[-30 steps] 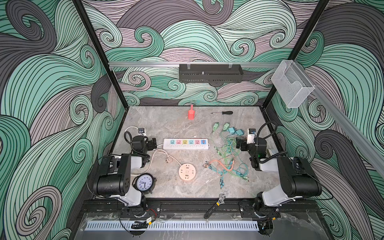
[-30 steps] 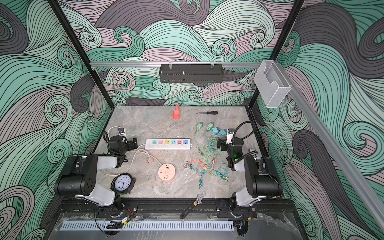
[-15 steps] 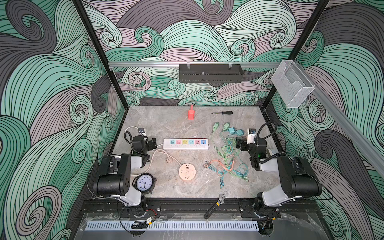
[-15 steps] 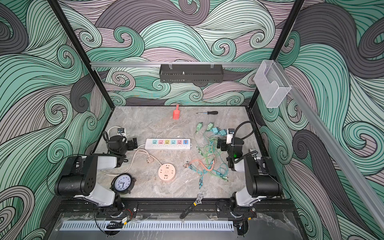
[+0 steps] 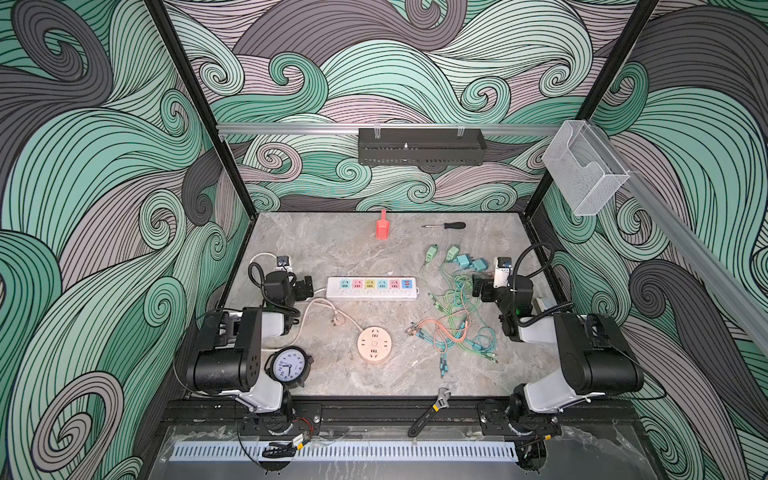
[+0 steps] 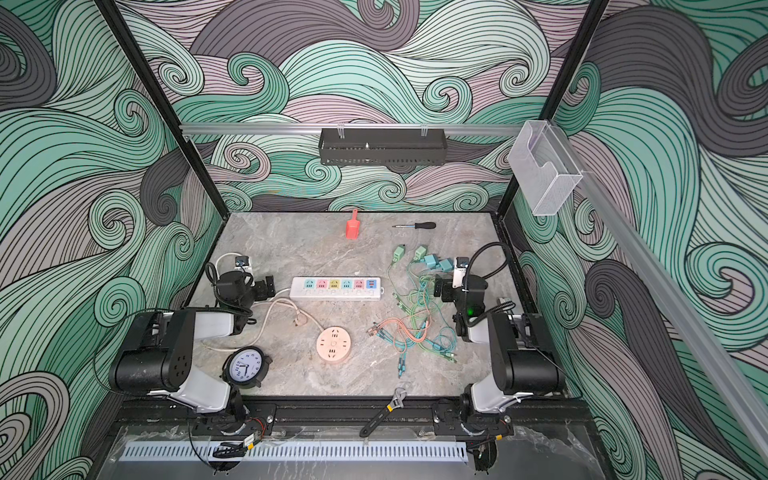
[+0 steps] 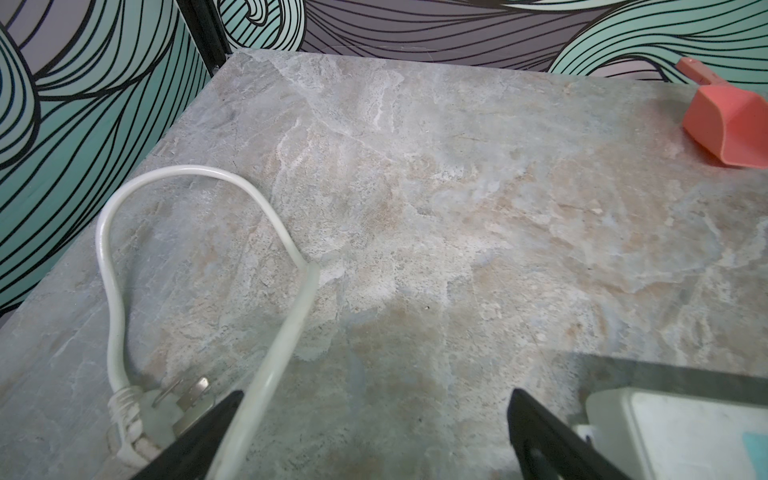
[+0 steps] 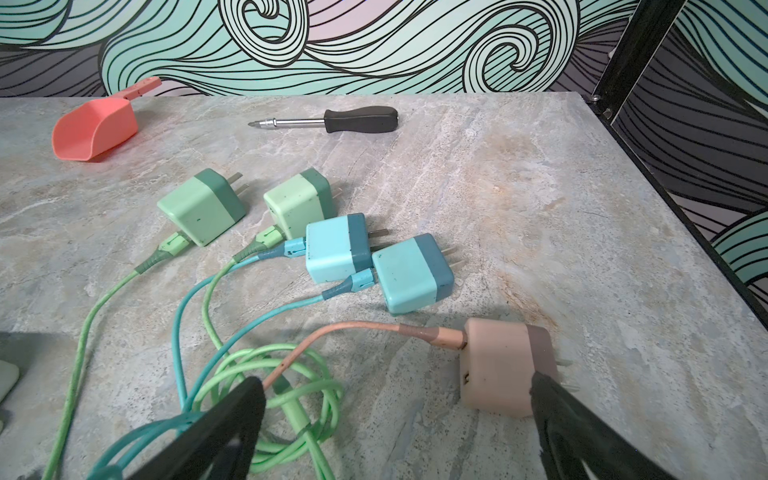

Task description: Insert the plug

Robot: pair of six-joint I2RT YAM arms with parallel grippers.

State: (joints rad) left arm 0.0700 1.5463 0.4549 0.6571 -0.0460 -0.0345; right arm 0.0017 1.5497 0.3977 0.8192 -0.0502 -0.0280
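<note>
Nothing has moved since a second ago. In both top views the glossy white power strip (image 5: 371,288) lies between left gripper (image 5: 306,286) and right gripper (image 5: 478,289), both spread and empty. Left wrist: white plug (image 7: 166,411), metal prongs, on the marbled stone tabletop (image 7: 457,208). Right wrist: matte pink cube charger (image 8: 498,365) beside one finger.

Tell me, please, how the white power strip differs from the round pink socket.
The strip is a long white bar; the round socket is a pink disc. The strip's outlets run in one row with coloured faces; the round socket's ring its centre. The strip lies farther back, the round socket nearer the front edge. Both lie flat on the table, nothing plugged in.
</note>
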